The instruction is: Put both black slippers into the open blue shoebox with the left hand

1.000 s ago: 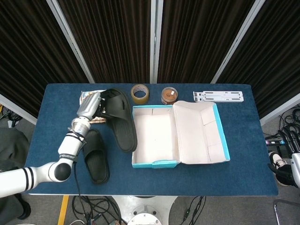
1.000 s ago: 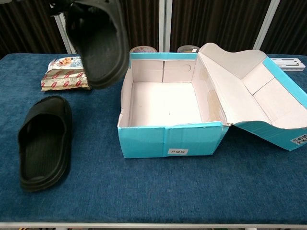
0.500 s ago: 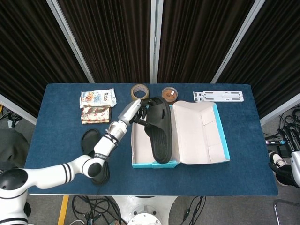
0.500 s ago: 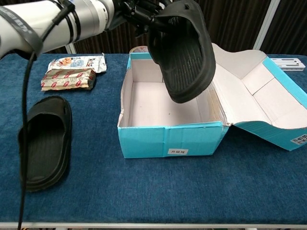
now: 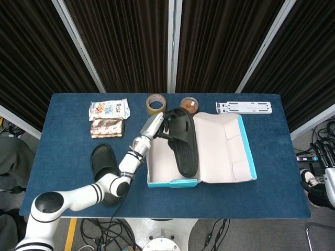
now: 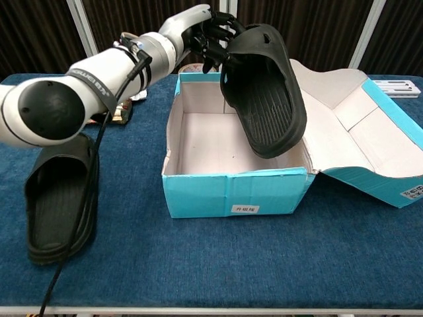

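Note:
My left hand (image 5: 158, 123) (image 6: 210, 34) grips one black slipper (image 5: 183, 142) (image 6: 264, 92) by its strap end and holds it tilted over the open blue shoebox (image 5: 157, 180) (image 6: 231, 191), toward the box's right side. The slipper hangs above the box floor with its heel pointing down toward the front. The second black slipper (image 5: 103, 163) (image 6: 61, 197) lies flat on the blue table to the left of the box. My right hand (image 5: 325, 155) shows only as dark fingers at the far right edge of the head view, away from the table.
Two snack packets (image 5: 108, 118) lie at the back left. A tape roll and a round tub stand behind the box, and a white metal bracket (image 5: 244, 107) lies at the back right. The box lid (image 5: 225, 149) lies folded open to the right.
My left hand has carried the slipper a little further right over the box and lowered it. The arm now stretches further across the table. The second slipper has not moved.

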### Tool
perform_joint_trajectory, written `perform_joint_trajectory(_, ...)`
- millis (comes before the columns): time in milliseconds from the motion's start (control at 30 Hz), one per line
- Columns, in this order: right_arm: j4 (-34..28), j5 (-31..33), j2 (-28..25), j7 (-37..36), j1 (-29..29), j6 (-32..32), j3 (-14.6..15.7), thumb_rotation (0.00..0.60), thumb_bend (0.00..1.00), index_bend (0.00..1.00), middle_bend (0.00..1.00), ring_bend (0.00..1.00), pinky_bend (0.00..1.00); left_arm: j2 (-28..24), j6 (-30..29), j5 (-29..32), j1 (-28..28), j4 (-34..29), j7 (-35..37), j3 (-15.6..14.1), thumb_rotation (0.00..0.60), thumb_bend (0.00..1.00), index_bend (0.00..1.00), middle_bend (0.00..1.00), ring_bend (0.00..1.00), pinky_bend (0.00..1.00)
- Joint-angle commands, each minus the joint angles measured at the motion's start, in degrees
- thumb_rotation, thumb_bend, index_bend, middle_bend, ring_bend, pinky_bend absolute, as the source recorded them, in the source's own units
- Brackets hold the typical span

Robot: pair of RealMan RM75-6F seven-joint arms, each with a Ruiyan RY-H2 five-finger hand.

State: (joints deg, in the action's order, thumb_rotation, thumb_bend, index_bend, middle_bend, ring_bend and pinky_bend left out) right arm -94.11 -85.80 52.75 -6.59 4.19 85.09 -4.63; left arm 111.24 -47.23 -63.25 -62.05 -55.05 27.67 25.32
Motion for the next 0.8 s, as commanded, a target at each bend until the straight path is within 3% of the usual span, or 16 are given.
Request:
perform_joint_trajectory(33,-0.15,0.24,-0.06,0.12,-0.04,-0.13,0.01,0.6,0.01,0.0,0.04,0.0,0.0,2.75,0.15,-1.2,-0.57,3.35,2.75,-0.32,0.6,0.1,0.46,0.52,0.67,0.75)
perform_joint_trajectory(433,-1.5,0.93,-0.6,1.3,-0.35,-0.31,0.06,0.6,0.02,0.0,0.04,0.0,0.0,9.33,1.13,-2.97,-0.95,11.88,9.13,-0.69,0.6,0.1,0.46,0.52,0.67,0.75)
perform_joint_trajectory(800,-1.82,1.11,-0.86,1.4,-0.35,-0.59,0.06,0.6,0.02,0.0,0.04,0.0,0.0,12.53,2.22,-2.57,-2.6,16.6,8.58,0.88,0.6,0.09,0.46,0.52,0.67,0.73)
